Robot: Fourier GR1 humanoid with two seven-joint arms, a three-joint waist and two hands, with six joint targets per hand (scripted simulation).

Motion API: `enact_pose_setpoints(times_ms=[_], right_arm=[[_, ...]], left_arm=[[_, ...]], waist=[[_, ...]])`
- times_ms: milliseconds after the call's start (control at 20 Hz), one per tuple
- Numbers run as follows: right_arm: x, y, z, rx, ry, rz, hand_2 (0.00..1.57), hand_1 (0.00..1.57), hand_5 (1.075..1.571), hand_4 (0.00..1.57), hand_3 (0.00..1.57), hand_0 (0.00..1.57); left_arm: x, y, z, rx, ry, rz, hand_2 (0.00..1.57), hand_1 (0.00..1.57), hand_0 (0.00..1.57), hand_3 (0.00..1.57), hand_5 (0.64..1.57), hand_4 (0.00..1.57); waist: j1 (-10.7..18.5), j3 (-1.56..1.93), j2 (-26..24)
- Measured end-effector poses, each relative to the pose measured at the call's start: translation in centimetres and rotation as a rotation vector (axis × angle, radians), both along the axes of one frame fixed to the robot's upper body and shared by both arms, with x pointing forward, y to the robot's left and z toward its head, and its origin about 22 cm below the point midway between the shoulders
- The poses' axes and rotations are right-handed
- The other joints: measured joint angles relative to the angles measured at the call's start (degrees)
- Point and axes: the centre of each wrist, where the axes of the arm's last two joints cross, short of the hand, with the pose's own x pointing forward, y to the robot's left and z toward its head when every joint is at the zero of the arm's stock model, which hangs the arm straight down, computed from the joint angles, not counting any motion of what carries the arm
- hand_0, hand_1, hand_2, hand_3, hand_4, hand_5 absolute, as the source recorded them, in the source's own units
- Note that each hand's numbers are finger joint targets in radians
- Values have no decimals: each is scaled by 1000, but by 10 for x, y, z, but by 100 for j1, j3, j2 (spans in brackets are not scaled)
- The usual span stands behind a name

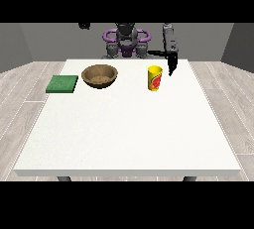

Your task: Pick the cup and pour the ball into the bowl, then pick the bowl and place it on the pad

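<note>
A yellow cup (155, 78) with a red mark on its side stands upright on the far half of the white table (129, 134), right of centre in the front view, as the humanoid robot (126, 39) behind the table brings one arm over it. The hand at the view's right (171, 64) hangs just beside and slightly above the cup, on its outer side, apart from it; its fingers point down toward the tabletop, but whether they are spread or curled cannot be told at this distance. The other hand (84, 25) is only a dark shape raised high at the view's upper left, well apart from everything on the table, its fingers unreadable.

Left of the cup, with a clear gap between, sits a brown wooden bowl (100, 76), and just beside that, near the table's left edge, lies a flat green pad (62, 84). The ball cannot be seen; it is presumably inside the cup.

The cup looks light, stiff and smooth-walled, so it is likely to tip or slide if nudged. The sensible hold appears to be around its mid-height wall, from the side where the hand waits, keeping the rim level until it is over the bowl.
</note>
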Motion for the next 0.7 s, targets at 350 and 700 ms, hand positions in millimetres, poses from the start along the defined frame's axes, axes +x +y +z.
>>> enact_pose_setpoints(times_ms=[350, 700], right_arm=[[-4, -25, 2, 7, -1, 8, 0, 0, 1568, 0, 0, 0], [-18, -51, 11, 1, -49, 18, 0, 0, 1567, 0, 0, 0]], left_arm=[[6, -2, -30, -19, 18, 28, 0, 0, 0, 0, 1418, 0], [11, 16, -42, -27, -7, 69, 0, 0, 0, 0, 1430, 0]], waist=[[-120, 1, 34], [-401, -2, 265]])
